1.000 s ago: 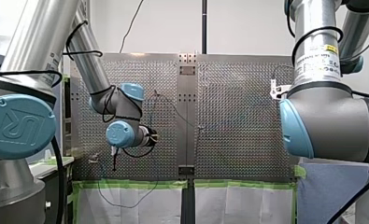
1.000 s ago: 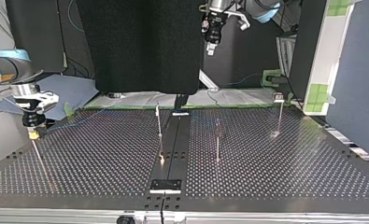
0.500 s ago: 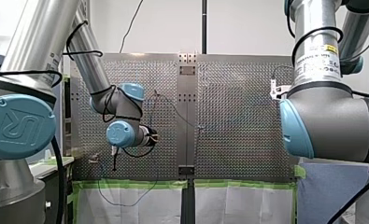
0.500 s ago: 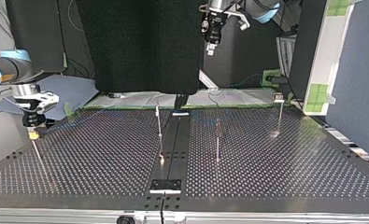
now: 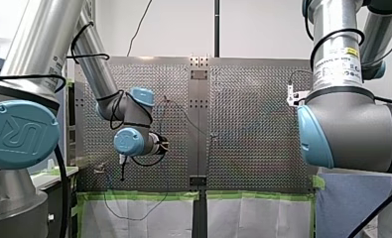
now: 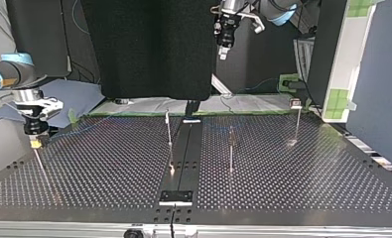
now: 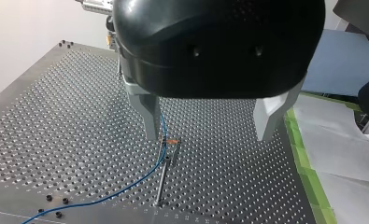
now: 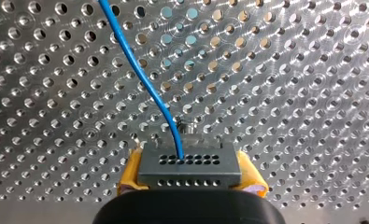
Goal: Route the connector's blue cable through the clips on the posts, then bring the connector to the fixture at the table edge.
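Currently right gripper (image 8: 190, 176) clamps the grey, hole-dotted connector (image 8: 189, 165) between yellow pads over the perforated metal tabletop (image 8: 289, 70). Blue cable (image 8: 140, 74) exits a top hole. Left gripper (image 7: 209, 135) is spread wide above a thin post (image 7: 166, 172) that the cable passes. Green tape (image 7: 308, 172) edges the tabletop. Arm cap (image 5: 20, 134) reads UR.

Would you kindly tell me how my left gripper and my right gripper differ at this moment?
My left gripper is open and empty; my right gripper is shut on the connector. The left gripper's fingers are grey; the right gripper's pads are yellow. My left gripper hangs high above the table; my right gripper is low, near it. Both point downward.
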`<action>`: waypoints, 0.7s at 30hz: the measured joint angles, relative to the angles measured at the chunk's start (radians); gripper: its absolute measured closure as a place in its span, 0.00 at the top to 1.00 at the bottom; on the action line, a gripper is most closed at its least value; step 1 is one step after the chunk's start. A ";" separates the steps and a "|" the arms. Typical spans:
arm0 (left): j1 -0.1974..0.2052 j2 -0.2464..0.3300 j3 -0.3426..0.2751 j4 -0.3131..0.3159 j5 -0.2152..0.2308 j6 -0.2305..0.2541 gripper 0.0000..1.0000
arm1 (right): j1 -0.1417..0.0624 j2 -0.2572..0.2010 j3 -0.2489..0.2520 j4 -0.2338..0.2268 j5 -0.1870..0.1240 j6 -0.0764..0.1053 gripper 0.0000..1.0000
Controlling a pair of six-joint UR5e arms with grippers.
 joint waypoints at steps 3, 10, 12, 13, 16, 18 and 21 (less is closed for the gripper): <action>0.000 0.000 0.000 -0.001 0.000 0.000 0.99 | 0.001 0.000 0.000 0.000 0.000 -0.004 0.00; 0.000 0.000 0.002 -0.001 0.000 0.002 0.99 | 0.002 0.001 -0.001 0.001 -0.002 -0.007 0.00; 0.000 0.001 0.002 -0.001 0.000 0.003 0.99 | -0.009 -0.003 -0.002 0.026 -0.008 -0.003 0.25; 0.000 0.001 0.002 -0.001 0.000 0.003 0.99 | -0.011 -0.004 -0.003 0.030 -0.008 -0.003 0.25; 0.000 0.000 0.002 -0.001 0.000 0.003 0.99 | -0.012 0.000 0.000 0.032 -0.008 -0.002 0.52; 0.000 0.000 0.002 -0.001 0.000 0.004 0.99 | -0.012 0.000 0.001 0.032 -0.008 -0.002 0.66; 0.000 0.001 0.002 -0.001 0.000 0.004 0.99 | -0.012 0.000 0.001 0.032 -0.008 -0.002 0.79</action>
